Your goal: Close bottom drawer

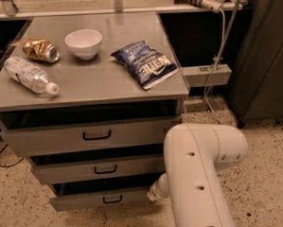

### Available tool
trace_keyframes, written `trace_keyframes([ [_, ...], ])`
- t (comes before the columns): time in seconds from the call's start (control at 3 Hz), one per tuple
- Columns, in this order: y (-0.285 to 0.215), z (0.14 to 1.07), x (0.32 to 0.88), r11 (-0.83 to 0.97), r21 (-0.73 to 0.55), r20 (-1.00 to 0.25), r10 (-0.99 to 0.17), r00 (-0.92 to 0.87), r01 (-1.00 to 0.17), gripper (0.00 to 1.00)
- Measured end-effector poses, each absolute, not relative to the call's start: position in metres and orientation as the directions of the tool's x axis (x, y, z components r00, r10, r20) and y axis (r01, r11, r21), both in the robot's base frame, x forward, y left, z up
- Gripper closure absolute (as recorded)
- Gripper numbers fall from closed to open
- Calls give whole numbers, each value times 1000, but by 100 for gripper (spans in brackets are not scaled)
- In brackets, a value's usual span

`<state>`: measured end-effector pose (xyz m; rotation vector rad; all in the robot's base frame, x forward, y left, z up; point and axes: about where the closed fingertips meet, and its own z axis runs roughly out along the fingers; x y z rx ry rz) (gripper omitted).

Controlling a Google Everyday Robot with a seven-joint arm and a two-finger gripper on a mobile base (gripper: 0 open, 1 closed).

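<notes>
Speckled floor [264, 193] fills the foreground, and over it rises the robot's white arm [198, 174], bulky enough to hide most of what it carries. The end effector [155, 193] sits low at the arm's tip, right against the right end of the bottom drawer [103, 200]; whether it is open or closed cannot be told. That drawer, the lowest of three with a small black handle [112, 199], stands out from the cabinet with a dark gap showing above its front (so it is not shut yet). Above it come the middle drawer [101, 169] and the top drawer [91, 136]. Further back, the grey surface [93, 86] carries a plastic bottle [30, 75] lying on its side, a crushed can [40, 50], a white bowl [84, 43] and a blue chip bag [146, 64]. The step in hand looks like the push itself. The next move calls for a steady, level press straight toward the cabinet, keeping contact on the front panel until the gap disappears.
</notes>
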<state>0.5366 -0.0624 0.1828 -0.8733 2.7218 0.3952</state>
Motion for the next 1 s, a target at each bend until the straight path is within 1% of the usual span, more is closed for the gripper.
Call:
trace_keyframes([
  [1.0, -40, 182, 578, 771, 57, -338, -582, -739, -634, 100],
])
